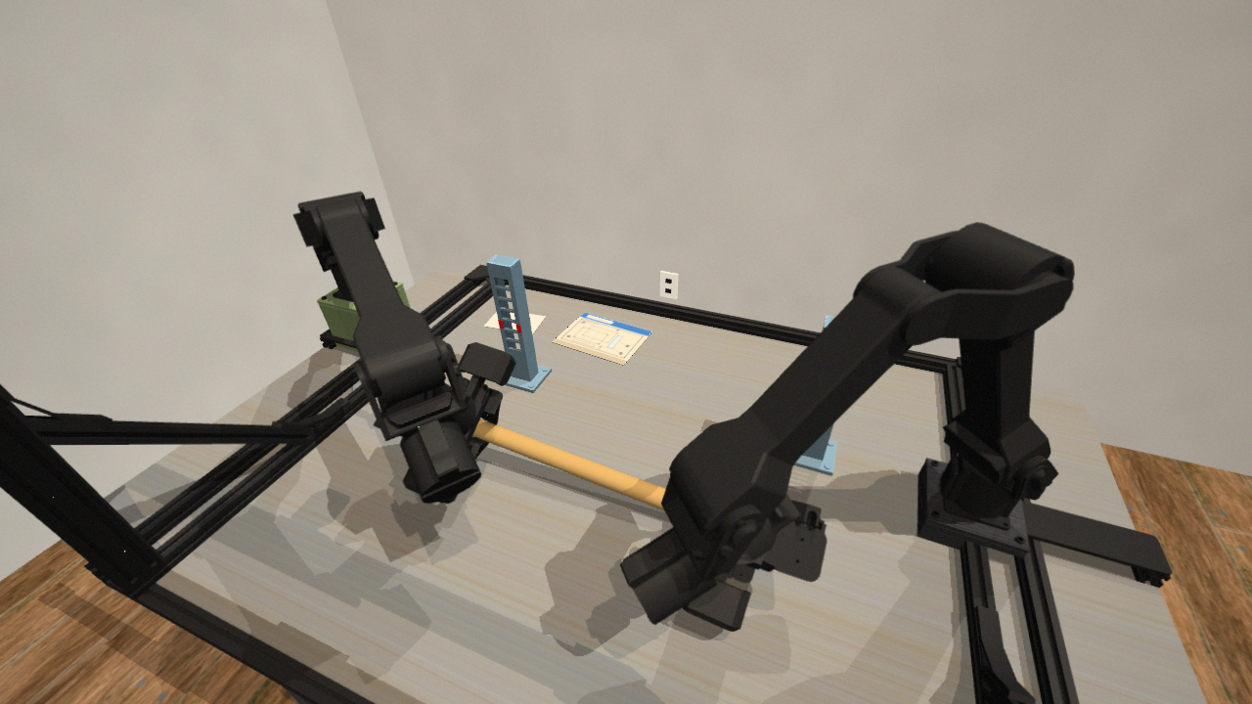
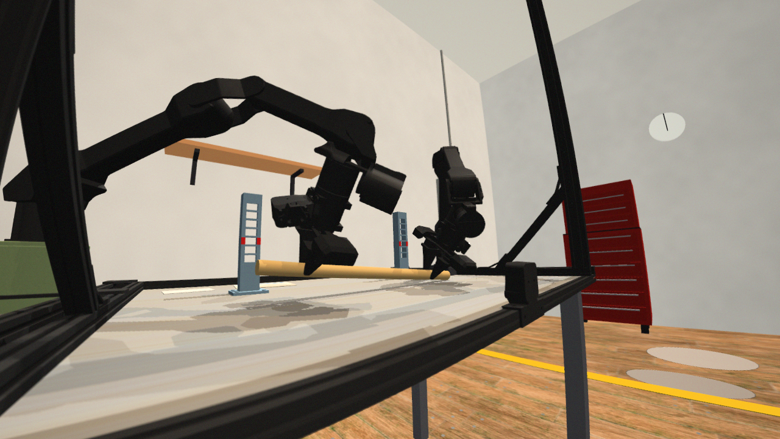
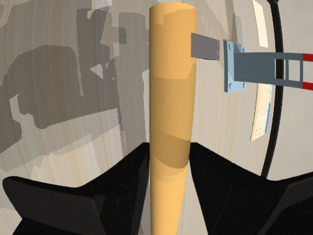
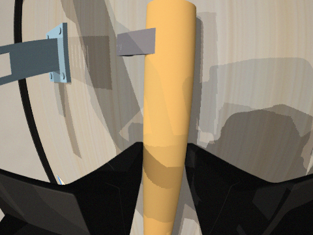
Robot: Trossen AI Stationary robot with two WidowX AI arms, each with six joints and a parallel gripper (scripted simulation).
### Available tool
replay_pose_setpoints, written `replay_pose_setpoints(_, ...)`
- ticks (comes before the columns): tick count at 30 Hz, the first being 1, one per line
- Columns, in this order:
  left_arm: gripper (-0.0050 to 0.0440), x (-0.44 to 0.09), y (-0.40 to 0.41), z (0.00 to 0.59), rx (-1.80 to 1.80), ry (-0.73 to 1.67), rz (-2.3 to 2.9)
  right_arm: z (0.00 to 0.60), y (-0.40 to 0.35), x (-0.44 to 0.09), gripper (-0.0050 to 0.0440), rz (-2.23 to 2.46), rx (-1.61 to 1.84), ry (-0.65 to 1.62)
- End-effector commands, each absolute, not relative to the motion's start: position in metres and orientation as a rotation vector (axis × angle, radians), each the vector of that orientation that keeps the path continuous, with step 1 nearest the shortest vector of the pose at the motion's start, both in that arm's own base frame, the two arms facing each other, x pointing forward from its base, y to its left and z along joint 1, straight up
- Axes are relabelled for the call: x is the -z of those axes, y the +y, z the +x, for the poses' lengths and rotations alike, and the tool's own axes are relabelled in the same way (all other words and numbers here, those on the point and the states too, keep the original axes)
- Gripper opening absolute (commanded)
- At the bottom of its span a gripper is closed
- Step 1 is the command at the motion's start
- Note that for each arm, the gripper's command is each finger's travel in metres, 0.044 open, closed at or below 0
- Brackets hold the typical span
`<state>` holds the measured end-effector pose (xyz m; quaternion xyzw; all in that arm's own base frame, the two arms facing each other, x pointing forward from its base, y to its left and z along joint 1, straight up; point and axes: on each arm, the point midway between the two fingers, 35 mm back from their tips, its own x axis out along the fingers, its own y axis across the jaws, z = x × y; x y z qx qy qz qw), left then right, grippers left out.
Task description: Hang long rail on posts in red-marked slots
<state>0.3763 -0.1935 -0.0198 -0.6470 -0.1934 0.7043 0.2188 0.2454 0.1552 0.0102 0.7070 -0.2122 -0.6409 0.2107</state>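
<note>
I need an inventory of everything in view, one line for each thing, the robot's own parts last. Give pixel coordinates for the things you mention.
rail (image 1: 577,463) (image 2: 370,271) (image 3: 173,65) (image 4: 169,81): 1, orange-yellow, off the posts
hooks (image 3: 205,46) (image 4: 136,42): 2, grey, at rail ends
posts (image 1: 528,359) (image 2: 249,275) (image 3: 254,66) (image 4: 36,53): 2, blue, red-marked, on table
table (image 1: 542,560) (image 2: 272,349) (image 3: 222,130) (image 4: 261,39): 1, grey-beige, centre
sheets (image 1: 603,339) (image 2: 187,291) (image 3: 261,23): 2, cream, on table
frame (image 1: 656,306) (image 2: 414,352) (image 3: 278,49) (image 4: 24,98): 1, black, around table
box (image 1: 339,319) (image 2: 21,272): 1, green, beside table
outlet (image 1: 662,285): 1, white, wall
shelf (image 2: 239,157): 1, orange-brown, wall
clock (image 2: 657,128): 1, white, wall
tool chest (image 2: 610,272): 1, red, on floor
stripe (image 2: 627,381): 1, yellow, floor
discs (image 2: 702,358): 2, pale, floor
arms (image 1: 376,297) (image 2: 136,141): 2, black, above table
end effectors (image 1: 479,421) (image 2: 311,266) (image 3: 169,143) (image 4: 165,143): 2, black, closed on rail
</note>
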Motion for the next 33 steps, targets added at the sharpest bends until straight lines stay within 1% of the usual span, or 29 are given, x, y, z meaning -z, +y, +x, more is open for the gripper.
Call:
replay_pose_setpoints(1,0.0000,0.014,-0.193,0.378,-1.921,-0.548,-1.825,0.245,0.155,-0.020,0.0000,1.934,1.804,-0.579)
replay_pose_setpoints(7,0.0000,0.011,-0.191,0.377,-1.885,-0.560,-1.876,0.243,0.154,-0.044,0.0000,1.886,1.850,-0.562)
replay_pose_setpoints(11,0.0000,0.010,-0.191,0.377,-1.878,-0.563,-1.886,0.242,0.153,-0.049,0.0000,1.876,1.859,-0.559)
replay_pose_setpoints(33,0.0000,0.010,-0.191,0.377,-1.875,-0.569,-1.883,0.242,0.153,-0.050,0.0000,1.871,1.859,-0.562)
